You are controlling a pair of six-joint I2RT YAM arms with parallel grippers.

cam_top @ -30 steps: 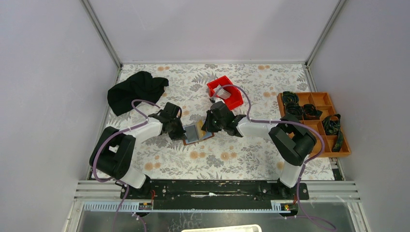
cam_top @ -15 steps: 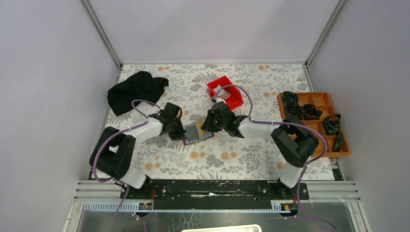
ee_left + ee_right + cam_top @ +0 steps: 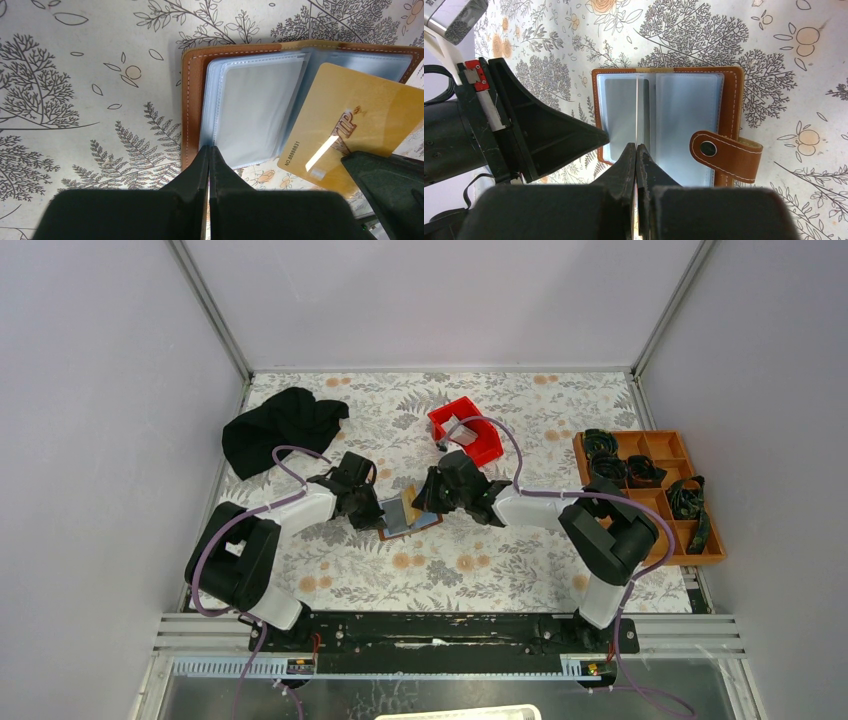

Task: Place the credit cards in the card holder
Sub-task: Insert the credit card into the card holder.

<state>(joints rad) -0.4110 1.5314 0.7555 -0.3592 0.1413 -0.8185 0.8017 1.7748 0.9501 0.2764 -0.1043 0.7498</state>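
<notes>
Status: card holder [image 3: 734, 100] lies open on the table [image 3: 500, 560], between both arms, tab clasp [image 3: 724, 150] flopped off 1 side. Right gripper [image 3: 637, 150] is clamped on 1 gold card [image 3: 350, 120], held tilted over the clear sleeves [image 3: 250, 110]; it's not in a pocket yet. Left gripper [image 3: 209, 152] is fully closed, tip against the holder's edge at the sleeves. Looks like it's pinning the holder; can't tell if it pinches a sleeve. Left sleeve looks to hold a grey-white card, so I'd call it 1 card seated. Left to do: seat this card, then any others. Something pale sits in the red bin [image 3: 447, 418], too small to identify.
</notes>
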